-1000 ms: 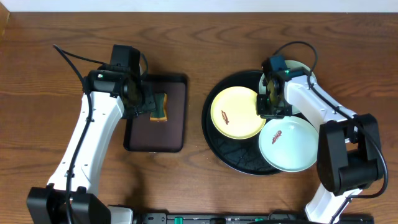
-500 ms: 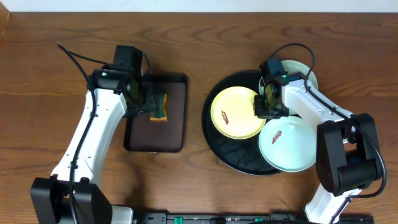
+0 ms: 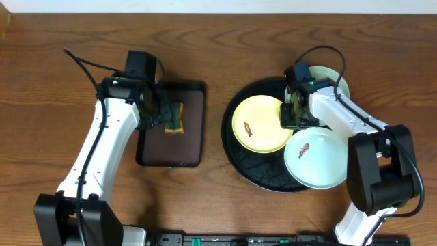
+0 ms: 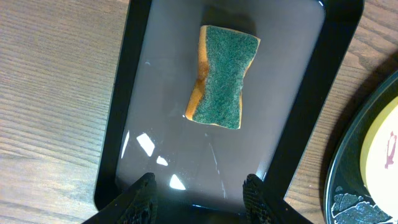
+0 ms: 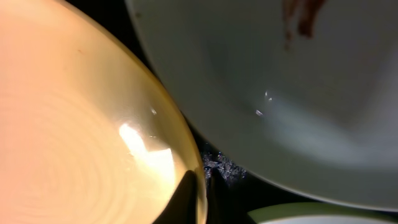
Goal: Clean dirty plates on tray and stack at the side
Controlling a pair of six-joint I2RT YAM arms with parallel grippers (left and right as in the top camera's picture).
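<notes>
While the right jaws sit closed at the edge of the yellow plate (image 3: 259,123) nearest the right arm (image 3: 341,116), seemingly pinching that thin rim, the left jaws stand open over the small brown tray (image 3: 186,147) and hold nothing. All three plates lie on the round black tray (image 3: 235,166), on the right arm's side of the wooden surface (image 3: 218,41): the yellow plate to its left, a pale plate (image 3: 317,160) at front right, a third plate (image 3: 333,76) at the back, mostly hidden under the arm. A green-topped sponge (image 4: 222,78) lies on the brown tray straight ahead of the left jaws, clear of their fingertips (image 4: 144,193), its long axis running away from them, so they would close across its narrow waist. The left arm (image 3: 102,143) is far nearer to it. Only the left wrist view shows the gap between tips and sponge; overhead they seem to overlap. The right wrist view shows a dark fingertip (image 5: 185,196) against the yellow rim.
</notes>
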